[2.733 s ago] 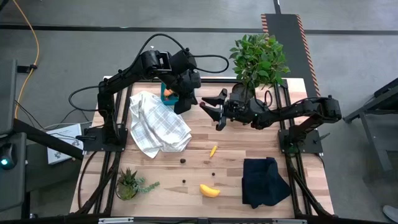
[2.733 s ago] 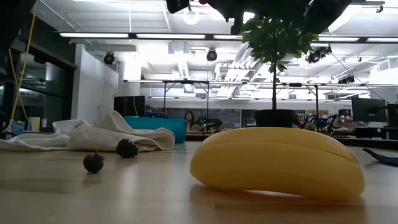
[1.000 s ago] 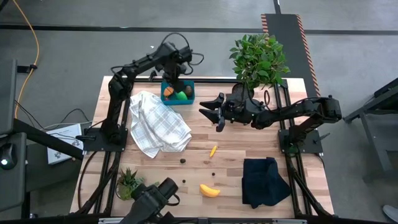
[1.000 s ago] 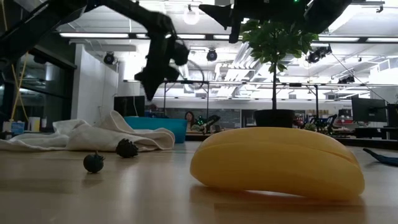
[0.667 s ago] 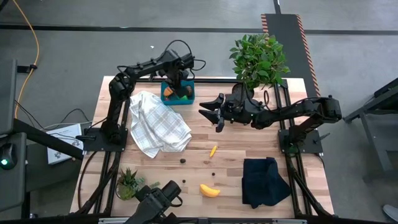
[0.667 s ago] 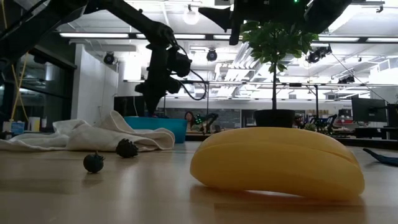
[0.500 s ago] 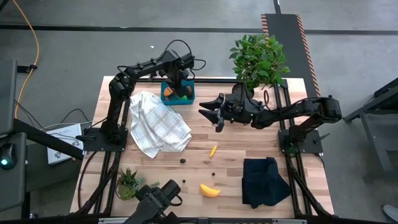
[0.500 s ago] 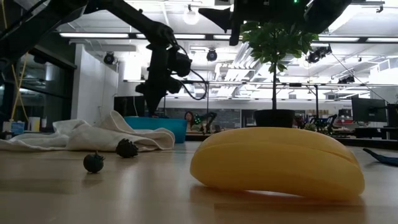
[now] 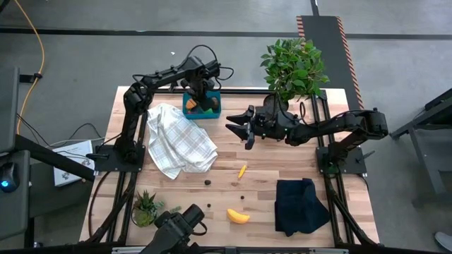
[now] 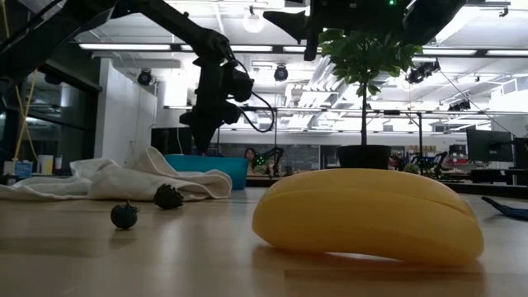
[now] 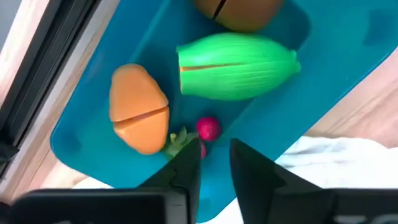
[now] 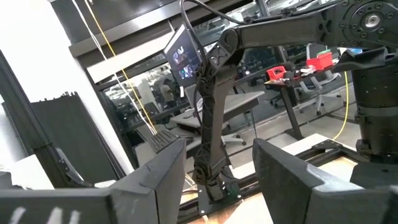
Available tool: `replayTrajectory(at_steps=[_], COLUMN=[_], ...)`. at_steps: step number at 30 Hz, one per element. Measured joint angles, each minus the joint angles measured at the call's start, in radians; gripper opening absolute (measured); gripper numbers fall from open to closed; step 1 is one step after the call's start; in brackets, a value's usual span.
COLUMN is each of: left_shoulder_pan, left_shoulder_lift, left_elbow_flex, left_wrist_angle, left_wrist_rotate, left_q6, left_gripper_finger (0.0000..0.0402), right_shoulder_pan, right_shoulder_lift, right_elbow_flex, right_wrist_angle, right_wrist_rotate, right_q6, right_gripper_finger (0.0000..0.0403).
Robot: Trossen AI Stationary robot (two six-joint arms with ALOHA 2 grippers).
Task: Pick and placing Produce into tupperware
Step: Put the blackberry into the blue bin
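The teal tupperware (image 9: 214, 111) sits at the table's far side. It holds a green oval (image 11: 236, 65), an orange piece (image 11: 138, 115), a brown kiwi (image 11: 236, 12) and a red strawberry (image 11: 208, 127). My left gripper (image 9: 200, 95) reaches down into the box with its fingers a little apart (image 11: 214, 158). The strawberry lies just past their tips. My right gripper (image 9: 247, 130) hovers partly open above the table's middle, touching nothing. On the near table lie a banana (image 9: 238, 216), a small yellow piece (image 9: 242, 171) and several dark berries (image 9: 207, 182). My left gripper comes at the box from above, pointing down. The strawberry (image 11: 208, 127) and its green leaves (image 11: 179, 140) lie right at the fingertips (image 11: 189, 158). I cannot tell whether the fingers touch them.
A white checked cloth (image 9: 180, 141) lies crumpled beside the box. A black cloth (image 9: 300, 204) lies at the near right, and a leafy bush (image 9: 293, 67) stands at the far right corner. A small spiky plant (image 9: 146, 208) and the end of a dark arm (image 9: 180, 224) are at the near edge.
My left gripper came down into the tupperware from above its far side, and is now opening. The right arm and the produce on the table have not moved.
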Motion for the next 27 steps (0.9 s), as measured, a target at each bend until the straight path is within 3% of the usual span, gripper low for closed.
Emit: replayTrajectory(at_steps=[5,12,20,27], left_shoulder_pan=[0.0,-0.009,-0.159,-0.357], left_shoulder_lift=[-0.045,-0.262,-0.494,-0.564], left_elbow_flex=[0.018,0.022,0.023,0.022], left_wrist_angle=[-0.027,-0.016,0.042,0.003], left_wrist_rotate=[0.013,0.076,0.044,-0.03], left_q6=[0.029,0.005,-0.093,-0.21], left_gripper_finger=[0.0103,0.0096,0.0072,0.0059], right_shoulder_pan=[-0.006,-0.042,-0.047,-0.007], right_shoulder_lift=[0.0,-0.013,-0.161,-0.24], right_elbow_flex=[0.0,0.0,0.0,0.0], right_wrist_angle=[0.0,-0.043,-0.471,-0.802], right_wrist_rotate=[-0.017,-0.118,-0.154,-0.223], right_q6=[0.007,0.062,-0.02,-0.038], right_gripper_finger=[0.0179,0.0179,0.0179,0.0179])
